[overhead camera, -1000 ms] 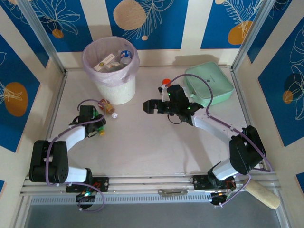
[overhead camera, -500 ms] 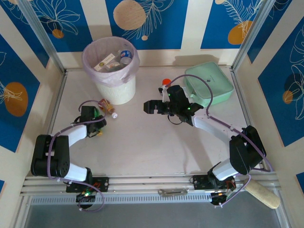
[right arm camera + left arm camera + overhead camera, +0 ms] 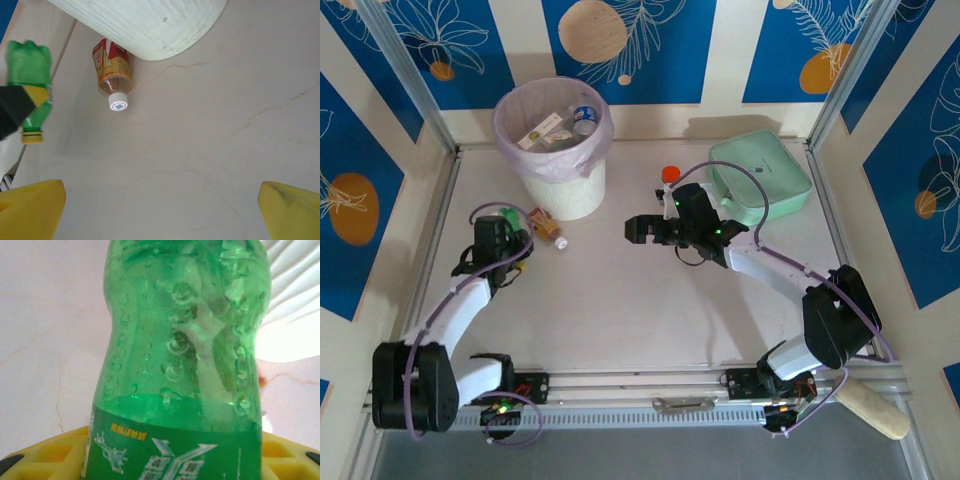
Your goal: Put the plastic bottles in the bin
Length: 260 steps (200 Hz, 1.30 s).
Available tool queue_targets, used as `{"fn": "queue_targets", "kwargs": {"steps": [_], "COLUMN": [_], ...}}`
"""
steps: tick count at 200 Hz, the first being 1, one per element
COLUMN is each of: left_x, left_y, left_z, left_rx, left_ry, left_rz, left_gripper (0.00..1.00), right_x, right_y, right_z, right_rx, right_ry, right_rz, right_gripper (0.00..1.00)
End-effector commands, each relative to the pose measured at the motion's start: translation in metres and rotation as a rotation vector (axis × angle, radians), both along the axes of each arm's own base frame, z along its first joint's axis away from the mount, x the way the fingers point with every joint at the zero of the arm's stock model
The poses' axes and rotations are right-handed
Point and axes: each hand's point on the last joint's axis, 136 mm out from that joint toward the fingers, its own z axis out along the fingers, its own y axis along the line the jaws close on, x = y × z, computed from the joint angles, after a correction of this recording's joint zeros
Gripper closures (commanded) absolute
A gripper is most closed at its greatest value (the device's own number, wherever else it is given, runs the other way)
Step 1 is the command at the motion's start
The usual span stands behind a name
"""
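1. You had the green plastic bottle (image 3: 180,365), yellow-capped, caught between the yellow fingers (image 3: 40,452) of the left pincer (image 3: 515,245). The pincer was closed across the bottle's labelled waist. The bottle was at the left side of the pale bench (image 3: 620,300), near the bin, with its cap pointing toward the arm bases.
2. A red-labelled plastic bottle (image 3: 546,225) with a white cap lay on its side just beside the foot of the bin.
3. The tall round white bin (image 3: 565,190), lined with a pale pink bag, stood at the far left. A clear blue-capped bottle (image 3: 584,118) lay inside it.
4. Your right pincer (image 3: 632,228) hung over the middle of the bench, spread wide and holding nothing.
5. Behind that arm stood a short orange bottle (image 3: 669,174) with a red cap. A flat mint-green rounded case (image 3: 760,175) lay at the far right.
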Motion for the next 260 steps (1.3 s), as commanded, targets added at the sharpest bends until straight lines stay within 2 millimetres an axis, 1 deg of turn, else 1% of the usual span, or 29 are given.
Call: {"fn": "queue_targets", "kwargs": {"steps": [1,13,43,67,77,93,110,115,122,148,172,181,182,185,196,198,202,229,260], "left_x": [0.004,0.008,0.025,0.041,0.051,0.068,0.088,0.095,0.104,0.136,0.164,0.172,0.174,0.176,0.187,0.189,0.192,0.208,0.214], "left_y": [0.001,0.0,-0.013,-0.029,-0.035,-0.047,-0.06,-0.064,-0.069,-0.082,-0.095,-0.098,-0.098,-0.099,-0.1,-0.1,-0.1,-0.095,-0.092], "left_z": [0.048,0.074,0.143,0.189,0.204,0.225,0.243,0.244,0.251,0.257,0.252,0.253,0.25,0.252,0.248,0.244,0.246,0.229,0.21], "left_rx": [0.049,0.06,0.066,0.054,0.047,0.028,0.008,-0.001,-0.006,-0.034,-0.068,-0.062,-0.064,-0.057,-0.041,-0.039,-0.03,0.008,0.041], "left_ry": [-0.074,-0.126,-0.26,-0.33,-0.35,-0.381,-0.397,-0.389,-0.391,-0.362,-0.317,-0.303,-0.294,-0.292,-0.264,-0.251,-0.248,-0.183,-0.136], "left_rz": [-0.03,-0.044,-0.129,-0.22,-0.256,-0.315,-0.38,-0.4,-0.427,-0.49,-0.546,-0.56,-0.561,-0.564,-0.573,-0.573,-0.573,-0.561,-0.54], "left_gripper": [0.55,0.55,0.56,0.56,0.57,0.57,0.57,0.57,0.57,0.57,0.56,0.56,0.56,0.56,0.56,0.56,0.56,0.56,0.55], "right_x": [-0.001,-0.002,-0.004,-0.007,-0.008,-0.009,-0.01,-0.01,-0.01,-0.011,-0.012,-0.013,-0.013,-0.013,-0.014,-0.014,-0.014,-0.017,-0.018], "right_y": [-0.004,-0.005,-0.009,-0.012,-0.014,-0.018,-0.021,-0.022,-0.023,-0.025,-0.03,-0.032,-0.032,-0.032,-0.035,-0.035,-0.036,-0.041,-0.046], "right_z": [0.01,0.015,0.029,0.045,0.053,0.06,0.061,0.061,0.06,0.056,0.055,0.054,0.054,0.055,0.054,0.054,0.053,0.053,0.052], "right_rx": [0.008,0.014,0.041,0.065,0.072,0.077,0.079,0.079,0.08,0.086,0.083,0.079,0.079,0.079,0.074,0.074,0.072,0.075,0.073], "right_ry": [-0.037,-0.053,-0.084,-0.112,-0.133,-0.152,-0.152,-0.151,-0.146,-0.131,-0.129,-0.128,-0.128,-0.129,-0.128,-0.128,-0.127,-0.135,-0.133], "right_rz": [0.007,0.009,0.027,0.04,0.04,0.037,0.034,0.032,0.031,0.024,0.01,0.005,0.005,0.004,-0.002,-0.003,-0.006,-0.026,-0.038], "right_gripper": [0.01,0.01,0.01,0.01,0.01,0.01,0.01,0.01,0.01,0.01,0.01,0.01,0.01,0.01,0.01,0.01,0.01,0.01,0.01]}}
